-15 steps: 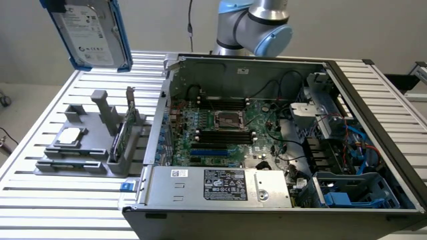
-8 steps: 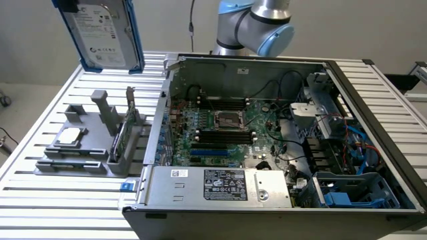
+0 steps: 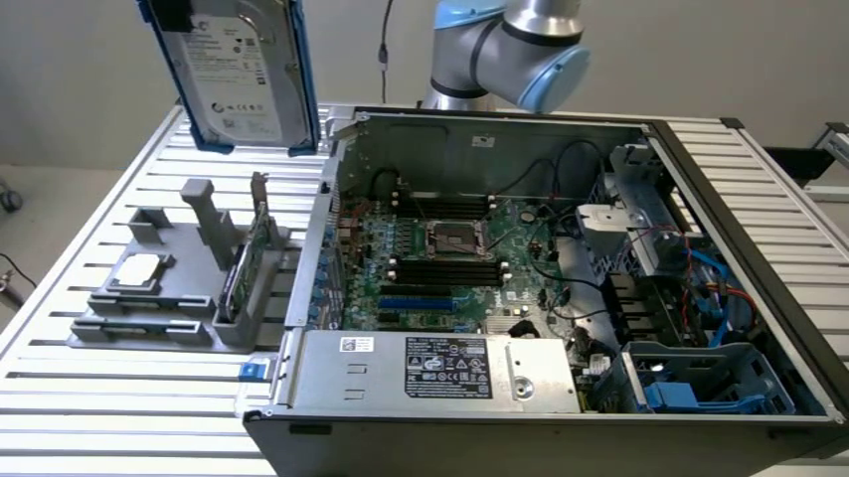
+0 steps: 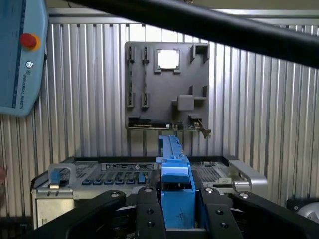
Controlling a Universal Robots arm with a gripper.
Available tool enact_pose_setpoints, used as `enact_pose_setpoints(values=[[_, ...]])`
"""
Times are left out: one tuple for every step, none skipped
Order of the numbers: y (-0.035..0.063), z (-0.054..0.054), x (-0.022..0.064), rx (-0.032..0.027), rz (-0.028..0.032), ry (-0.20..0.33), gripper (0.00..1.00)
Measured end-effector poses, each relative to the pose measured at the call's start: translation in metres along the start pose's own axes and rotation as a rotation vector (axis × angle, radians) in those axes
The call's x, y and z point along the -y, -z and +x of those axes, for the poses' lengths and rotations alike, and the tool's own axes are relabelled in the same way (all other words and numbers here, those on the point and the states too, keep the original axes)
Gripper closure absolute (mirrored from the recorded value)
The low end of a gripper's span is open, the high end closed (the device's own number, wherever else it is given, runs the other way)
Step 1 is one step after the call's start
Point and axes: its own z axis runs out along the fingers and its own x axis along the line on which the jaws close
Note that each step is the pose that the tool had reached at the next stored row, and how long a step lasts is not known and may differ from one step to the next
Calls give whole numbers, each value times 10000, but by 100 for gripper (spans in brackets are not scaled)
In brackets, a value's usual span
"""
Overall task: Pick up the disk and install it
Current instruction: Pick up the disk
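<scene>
I count one disk (image 3: 239, 79), one open computer case (image 3: 464, 139), and beside the case one grey fixture (image 3: 133, 323) holding one square silver chip (image 3: 141, 270) and one green circuit card (image 3: 241, 273).

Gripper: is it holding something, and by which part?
Yes. The gripper holds the disk up in the air, clamped on the narrow edge of the disk's blue frame.

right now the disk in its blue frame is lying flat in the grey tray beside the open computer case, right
No: the disk in its blue frame is held upright in the air, not lying in the grey tray, beside the open computer case. The exterior view shows it; the wrist view shows the tool shut on it.
</scene>
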Motion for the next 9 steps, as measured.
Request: enact_pose_setpoints(values=[[4,20,44,0,0,-1,67],[8,40,85,-1,0,-2,67],[11,61,129,-1,-1,-1,67],[14,80,171,0,1,0,67],[16,99,214,1,1,-1,67],[17,118,258,1,2,-1,67],[19,137,302,0,1,0,67],[21,157,349,0,0,-1,67],[22,176,393,0,0,-2,67]])
